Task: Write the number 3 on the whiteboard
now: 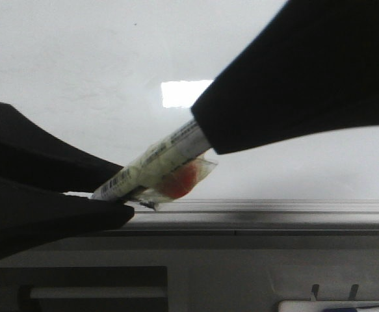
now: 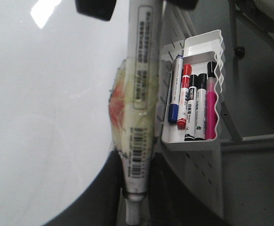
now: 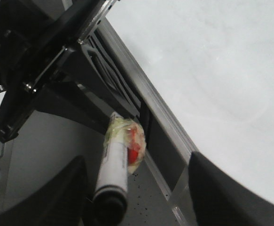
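Observation:
The whiteboard [image 1: 78,78] fills the far part of the front view, with its grey rail [image 1: 274,211] along the near edge. No black marker line shows on it. A marker pen [image 1: 156,166] with a yellowish and red tape wad [image 1: 179,182] around its middle spans between both grippers. My left gripper [image 1: 108,194] is shut on the pen's nib end, seen in the left wrist view [image 2: 136,207]. My right gripper [image 1: 205,130] sits around the pen's black back end [image 3: 109,203]. Its fingers [image 3: 71,188] stand wide apart, open.
A white tray [image 2: 193,141] holding several coloured markers [image 2: 193,103] hangs on the grey perforated panel below the rail; its edge shows in the front view [image 1: 332,305]. A bright rectangular reflection [image 1: 182,93] lies on the board.

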Action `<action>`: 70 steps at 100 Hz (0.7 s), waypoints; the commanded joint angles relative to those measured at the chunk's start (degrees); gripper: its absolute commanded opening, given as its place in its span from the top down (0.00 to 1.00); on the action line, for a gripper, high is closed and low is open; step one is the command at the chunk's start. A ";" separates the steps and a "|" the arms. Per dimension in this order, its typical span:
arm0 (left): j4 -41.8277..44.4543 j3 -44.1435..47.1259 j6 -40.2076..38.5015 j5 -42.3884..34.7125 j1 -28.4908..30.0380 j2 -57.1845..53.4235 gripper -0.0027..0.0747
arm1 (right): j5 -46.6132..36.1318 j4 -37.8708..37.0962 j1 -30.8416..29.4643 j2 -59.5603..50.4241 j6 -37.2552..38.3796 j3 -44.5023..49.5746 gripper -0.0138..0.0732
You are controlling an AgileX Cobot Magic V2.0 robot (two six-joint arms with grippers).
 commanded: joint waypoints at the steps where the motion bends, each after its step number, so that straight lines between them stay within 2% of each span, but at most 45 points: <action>1: -0.78 -1.51 0.31 -4.59 -0.20 -0.99 0.99 | -2.38 0.57 0.09 1.55 -1.37 -3.55 0.36; 33: -0.88 -1.51 0.42 -4.59 -0.20 -0.99 0.99 | -1.57 0.05 3.40 4.63 -1.41 -5.18 0.37; 63: -0.88 -1.51 0.42 -4.59 -0.20 -0.99 0.99 | -1.88 -0.23 3.54 4.90 -1.41 -5.18 0.57; 70: -0.88 -1.51 0.42 -4.59 -0.20 -0.99 0.99 | -1.75 -0.23 3.54 5.34 -1.41 -5.18 0.64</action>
